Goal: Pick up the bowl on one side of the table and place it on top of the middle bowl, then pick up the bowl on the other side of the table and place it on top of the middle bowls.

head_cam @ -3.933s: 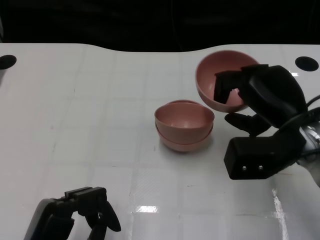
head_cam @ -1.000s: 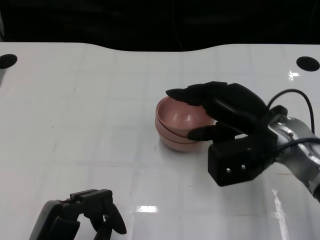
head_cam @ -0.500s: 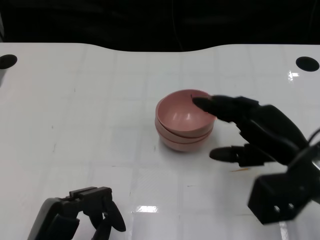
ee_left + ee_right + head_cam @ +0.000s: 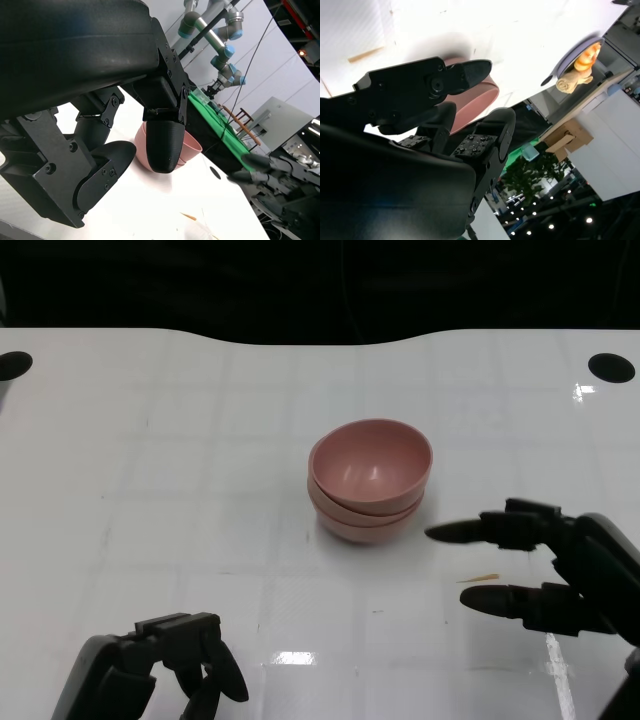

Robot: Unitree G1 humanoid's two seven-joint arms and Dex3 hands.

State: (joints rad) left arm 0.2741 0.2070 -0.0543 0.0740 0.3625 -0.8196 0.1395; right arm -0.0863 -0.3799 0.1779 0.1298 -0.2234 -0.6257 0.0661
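Note:
Three pink bowls [image 4: 370, 478] stand nested in one stack at the middle of the white table [image 4: 150, 470]; the stack also shows in the left wrist view [image 4: 189, 148] and the right wrist view [image 4: 479, 102]. My right hand [image 4: 545, 570] hovers to the near right of the stack, clear of it, fingers spread and holding nothing. It appears far off in the left wrist view [image 4: 270, 167]. My left hand [image 4: 185, 668] is low at the table's near left, far from the bowls, fingers loosely bent and apart with nothing in them.
Two round black holes mark the far corners of the table [image 4: 612, 367] [image 4: 14, 364]. A thin tan sliver [image 4: 480, 578] lies on the table by my right hand. Beyond the table's far edge it is dark.
My right hand carried the third bowl over, set it on the stack, let go and drew back toward the near right. The left hand has stayed put.

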